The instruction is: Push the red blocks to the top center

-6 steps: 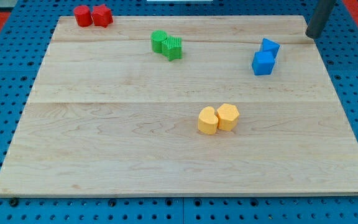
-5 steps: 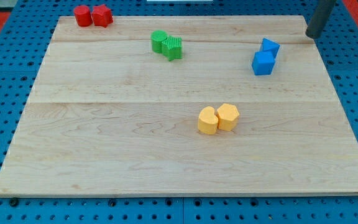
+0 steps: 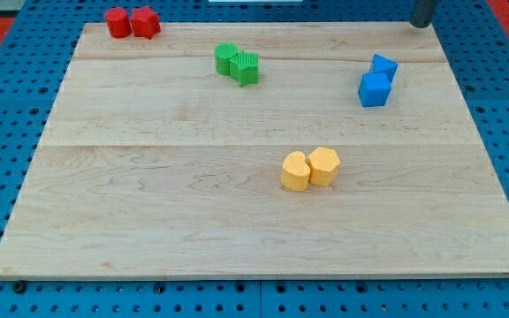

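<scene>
Two red blocks sit touching at the board's top left corner: a round one (image 3: 117, 22) on the left and an angular one (image 3: 145, 21) on the right. My tip (image 3: 421, 24) shows at the view's top right, at the board's far edge, far to the right of the red blocks. Only the rod's lowest part is in view.
Two green blocks (image 3: 227, 58) (image 3: 246, 67) lie touching right of the red pair, near the top centre. Two blue blocks (image 3: 383, 67) (image 3: 374, 89) lie at the right. Two yellow blocks (image 3: 296, 171) (image 3: 323, 165) lie below the middle. The wooden board (image 3: 148, 177) rests on blue pegboard.
My tip has moved farther away and a little left, from beside the board's top right corner to the board's far edge. No block has moved.
</scene>
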Action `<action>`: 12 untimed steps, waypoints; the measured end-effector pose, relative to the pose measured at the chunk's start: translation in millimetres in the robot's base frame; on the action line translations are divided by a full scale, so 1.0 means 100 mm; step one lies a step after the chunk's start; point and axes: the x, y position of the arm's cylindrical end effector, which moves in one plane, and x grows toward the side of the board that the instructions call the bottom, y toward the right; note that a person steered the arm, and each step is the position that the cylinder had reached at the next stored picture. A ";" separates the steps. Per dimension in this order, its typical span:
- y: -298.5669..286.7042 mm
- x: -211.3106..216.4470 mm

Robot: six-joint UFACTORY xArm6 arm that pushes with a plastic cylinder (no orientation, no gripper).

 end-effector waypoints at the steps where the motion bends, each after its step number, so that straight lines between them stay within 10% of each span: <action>1: -0.21 0.00; 7: -5.72 0.52; 12: -5.55 0.00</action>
